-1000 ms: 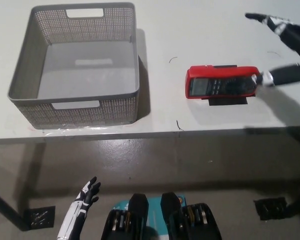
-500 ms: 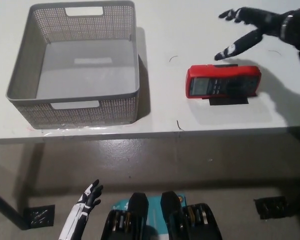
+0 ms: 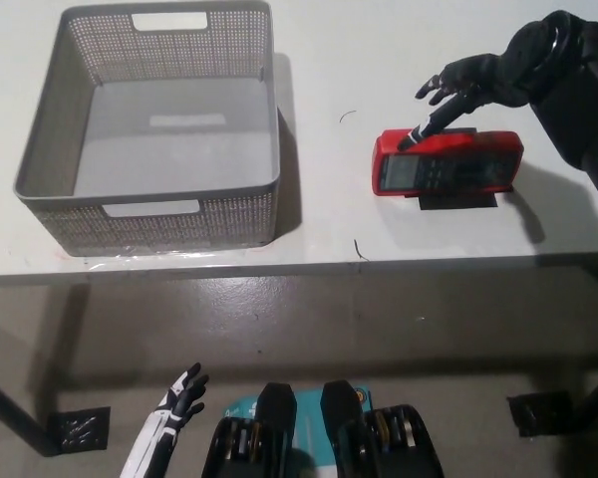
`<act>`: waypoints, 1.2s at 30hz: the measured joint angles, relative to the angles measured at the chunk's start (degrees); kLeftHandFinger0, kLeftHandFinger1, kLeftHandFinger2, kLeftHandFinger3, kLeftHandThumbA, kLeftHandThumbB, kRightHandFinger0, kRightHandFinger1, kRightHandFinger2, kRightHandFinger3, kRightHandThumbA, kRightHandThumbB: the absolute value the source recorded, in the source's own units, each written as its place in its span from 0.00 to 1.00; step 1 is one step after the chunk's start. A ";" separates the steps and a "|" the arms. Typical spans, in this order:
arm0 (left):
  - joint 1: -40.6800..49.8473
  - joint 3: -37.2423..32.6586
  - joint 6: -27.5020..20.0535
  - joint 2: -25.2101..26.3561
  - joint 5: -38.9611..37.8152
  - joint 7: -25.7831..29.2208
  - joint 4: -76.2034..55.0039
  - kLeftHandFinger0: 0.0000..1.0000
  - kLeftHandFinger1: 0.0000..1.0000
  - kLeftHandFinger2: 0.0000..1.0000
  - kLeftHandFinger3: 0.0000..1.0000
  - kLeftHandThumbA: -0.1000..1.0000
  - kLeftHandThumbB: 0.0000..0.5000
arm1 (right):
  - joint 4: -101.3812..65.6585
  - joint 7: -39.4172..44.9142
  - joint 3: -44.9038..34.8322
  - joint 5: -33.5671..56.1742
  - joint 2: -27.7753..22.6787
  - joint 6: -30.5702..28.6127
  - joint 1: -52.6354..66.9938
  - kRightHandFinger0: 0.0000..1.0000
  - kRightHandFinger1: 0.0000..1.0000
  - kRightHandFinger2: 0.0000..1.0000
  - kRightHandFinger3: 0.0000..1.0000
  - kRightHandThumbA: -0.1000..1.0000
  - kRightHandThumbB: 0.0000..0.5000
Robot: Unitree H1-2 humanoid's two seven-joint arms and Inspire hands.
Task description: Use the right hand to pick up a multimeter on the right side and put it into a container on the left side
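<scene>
A red multimeter [image 3: 448,165] with a dark face lies flat on the white table, on its right side, over a strip of black tape. My black right hand [image 3: 468,88] hovers open over the meter's far edge, fingers spread, one fingertip at the meter's upper left. The grey mesh container [image 3: 249,209] stands on the table's left side with nothing in it. My white left hand [image 3: 174,408] rests low at the bottom left, below the table edge, fingers apart.
The table's front edge [image 3: 299,267] runs across the middle of the picture, with grey floor below. Small dark marks dot the tabletop between the container and the meter.
My right hand has swung left and down from beyond the meter's right end to over its far edge. The meter and container have not moved.
</scene>
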 measured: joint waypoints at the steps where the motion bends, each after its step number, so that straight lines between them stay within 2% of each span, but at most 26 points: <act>1: 0.01 0.01 -0.06 0.00 0.00 0.00 0.00 1.00 1.00 1.00 1.00 1.00 0.96 | 0.31 -0.09 0.04 -0.14 0.19 0.00 0.00 1.00 1.00 1.00 1.00 1.00 1.00; 7: -0.08 -0.04 -0.58 0.01 0.04 -0.02 0.06 1.00 1.00 1.00 1.00 1.00 1.00 | 1.58 -0.16 0.90 -1.33 0.62 -0.62 0.01 1.00 1.00 1.00 1.00 1.00 1.00; 12: -0.07 -0.10 -0.65 -0.01 0.03 -0.18 0.07 1.00 1.00 1.00 1.00 1.00 1.00 | 3.66 0.18 1.69 -1.98 0.64 -3.06 0.07 1.00 1.00 1.00 1.00 1.00 1.00; 13: -0.06 -0.11 -0.69 -0.01 0.06 -0.20 0.07 1.00 1.00 1.00 1.00 1.00 1.00 | 4.23 0.25 2.78 -2.55 0.69 -4.01 0.10 1.00 1.00 1.00 1.00 1.00 0.93; 14: -0.07 -0.10 -0.70 -0.01 0.06 -0.21 0.07 1.00 1.00 1.00 1.00 1.00 0.99 | 4.77 0.27 3.79 -3.28 0.77 -4.68 0.11 1.00 1.00 1.00 1.00 1.00 0.92; 15: -0.07 -0.09 -0.71 -0.01 0.06 -0.21 0.07 1.00 1.00 1.00 1.00 1.00 0.99 | 4.93 0.27 4.10 -3.52 0.79 -5.03 0.15 1.00 1.00 1.00 1.00 0.87 0.99; 16: -0.06 -0.09 -0.74 0.00 0.05 -0.26 0.07 1.00 1.00 1.00 1.00 1.00 0.99 | 5.31 0.19 4.84 -4.04 0.90 -5.90 0.21 1.00 1.00 1.00 1.00 0.82 1.00; 18: -0.07 -0.08 -0.86 0.03 0.05 -0.33 0.07 1.00 1.00 1.00 1.00 1.00 1.00 | 5.94 -0.43 5.37 -4.73 1.21 -6.05 0.22 1.00 1.00 1.00 1.00 0.83 1.00; 21: -0.11 -0.10 -1.10 0.05 0.08 -0.42 0.08 1.00 1.00 1.00 1.00 1.00 0.99 | 6.35 -1.38 6.93 -5.99 1.61 -6.47 0.58 1.00 1.00 1.00 1.00 0.89 1.00; 25: -0.23 -0.21 -1.71 0.09 0.76 -0.39 0.26 1.00 1.00 1.00 1.00 1.00 1.00 | 6.41 -3.17 10.08 -8.26 1.66 -8.61 2.16 1.00 1.00 1.00 1.00 0.82 1.00; 29: -0.25 -0.44 -2.09 0.07 0.98 -0.46 0.33 1.00 1.00 1.00 1.00 1.00 0.97 | 6.39 -6.33 10.51 -9.09 1.81 -9.18 3.53 1.00 1.00 1.00 1.00 0.68 1.00; 30: -0.29 -0.50 -2.22 0.07 0.98 -0.52 0.35 1.00 1.00 1.00 1.00 1.00 1.00 | 6.38 -7.64 10.29 -9.10 1.87 -9.37 4.03 1.00 1.00 1.00 1.00 0.58 0.98; 33: -0.41 -0.65 -2.28 0.06 0.92 -0.71 0.33 1.00 1.00 1.00 1.00 1.00 1.00 | 6.29 -13.31 8.67 -9.02 2.22 -9.60 5.87 1.00 1.00 1.00 1.00 0.45 0.97; 34: -0.44 -0.67 -2.28 0.05 0.89 -0.72 0.33 1.00 1.00 1.00 1.00 1.00 1.00 | 6.28 -14.30 8.40 -9.02 2.30 -9.64 6.20 0.90 1.00 1.00 1.00 0.37 0.90; 35: -0.50 -0.71 -2.27 0.05 0.87 -0.73 0.32 1.00 1.00 1.00 1.00 1.00 1.00 | 6.28 -16.80 7.83 -9.02 2.45 -9.73 6.96 0.76 0.92 1.00 1.00 0.35 0.91; 36: -0.53 -0.72 -2.26 0.05 0.87 -0.74 0.31 1.00 1.00 1.00 1.00 1.00 1.00 | 6.27 -18.76 7.43 -9.02 2.53 -9.80 7.51 0.68 0.83 1.00 1.00 0.26 0.81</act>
